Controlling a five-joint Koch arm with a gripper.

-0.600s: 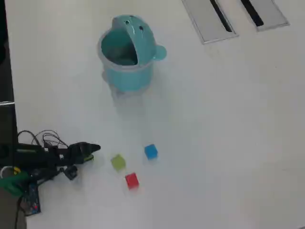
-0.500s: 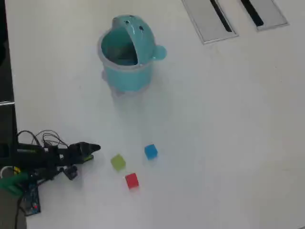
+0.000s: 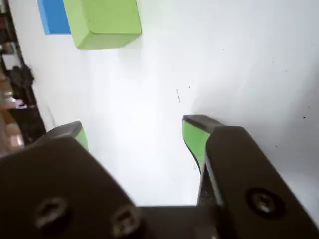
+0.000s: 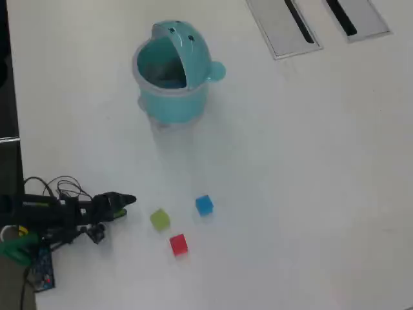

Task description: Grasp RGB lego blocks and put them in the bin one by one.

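The gripper [image 3: 134,137] gapes wide and empty. At its twelve o'clock sit the green block [image 3: 102,22] and blue block [image 3: 52,17]. I judge nothing binned: the red block [image 4: 179,244] also lies outside the bin [image 4: 169,103].

Open hand [image 3: 134,137] faces green block [image 3: 103,21]

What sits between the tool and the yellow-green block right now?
Nothing visible. In the overhead view only bare white table separates the tool from the yellow-green block. The wrist view shows the open jaws facing that block, with the blue block behind it.
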